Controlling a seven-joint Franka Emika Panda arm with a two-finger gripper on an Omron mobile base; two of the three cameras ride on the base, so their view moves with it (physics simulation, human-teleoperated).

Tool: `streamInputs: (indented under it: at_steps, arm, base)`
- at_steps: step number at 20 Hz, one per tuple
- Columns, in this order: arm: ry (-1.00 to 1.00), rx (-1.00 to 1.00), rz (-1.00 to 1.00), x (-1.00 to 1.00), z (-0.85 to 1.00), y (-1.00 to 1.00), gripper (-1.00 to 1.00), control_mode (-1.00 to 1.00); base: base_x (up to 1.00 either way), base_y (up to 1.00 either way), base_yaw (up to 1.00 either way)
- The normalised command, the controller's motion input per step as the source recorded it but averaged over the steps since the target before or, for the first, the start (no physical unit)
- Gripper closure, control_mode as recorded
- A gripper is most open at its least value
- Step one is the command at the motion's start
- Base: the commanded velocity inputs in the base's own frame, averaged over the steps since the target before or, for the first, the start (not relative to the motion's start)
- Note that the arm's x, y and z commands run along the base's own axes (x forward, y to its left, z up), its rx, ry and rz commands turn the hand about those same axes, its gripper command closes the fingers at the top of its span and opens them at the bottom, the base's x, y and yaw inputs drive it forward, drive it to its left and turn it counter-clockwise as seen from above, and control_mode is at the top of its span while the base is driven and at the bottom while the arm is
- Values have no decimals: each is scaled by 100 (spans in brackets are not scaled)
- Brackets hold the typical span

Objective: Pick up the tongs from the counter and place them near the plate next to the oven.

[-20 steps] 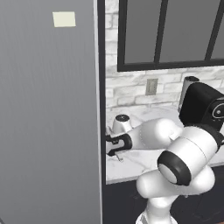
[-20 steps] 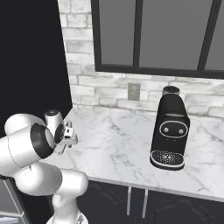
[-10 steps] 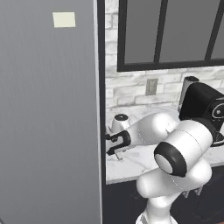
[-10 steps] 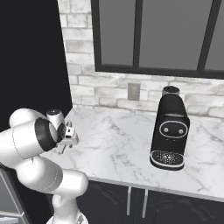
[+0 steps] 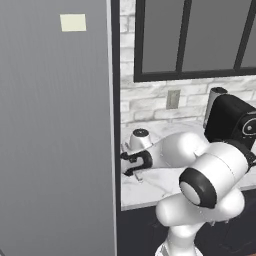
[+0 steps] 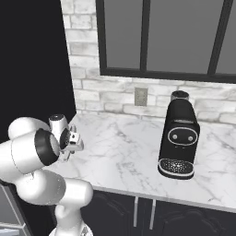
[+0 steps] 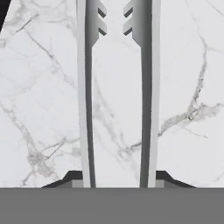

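We see the end effector (image 7: 117,181) gripping the tongs (image 7: 117,87), one fingertip (image 7: 72,177) outside each arm. The two arms stretch away from it above the white marble worktop (image 7: 39,87). A black coffee machine (image 6: 179,138) stands well apart.

In the hand view, the tongs (image 7: 116,87) run off the top edge and vanish behind the bottom band, so their joined end is hidden. The gripper (image 7: 117,178) shows just its dark fingertips (image 7: 72,177) at the outer sides, perhaps gripping the arms; contact is unclear.
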Motion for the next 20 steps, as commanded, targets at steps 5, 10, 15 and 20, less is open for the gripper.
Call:
streamInputs:
  at_steps: [5,10,15,20]
  arm:
    - [-20,5,-1,-22,41,-34,100,-100]
    - [-1,11,-11,-15,63,-49,100,-100]
    - [0,1,-14,-1,88,-36,100,-100]
    - [4,0,-11,0,95,-22,100,-100]
  base:
    - [0,0,0]
    - [0,0,0]
    - [0,0,0]
    - [0,0,0]
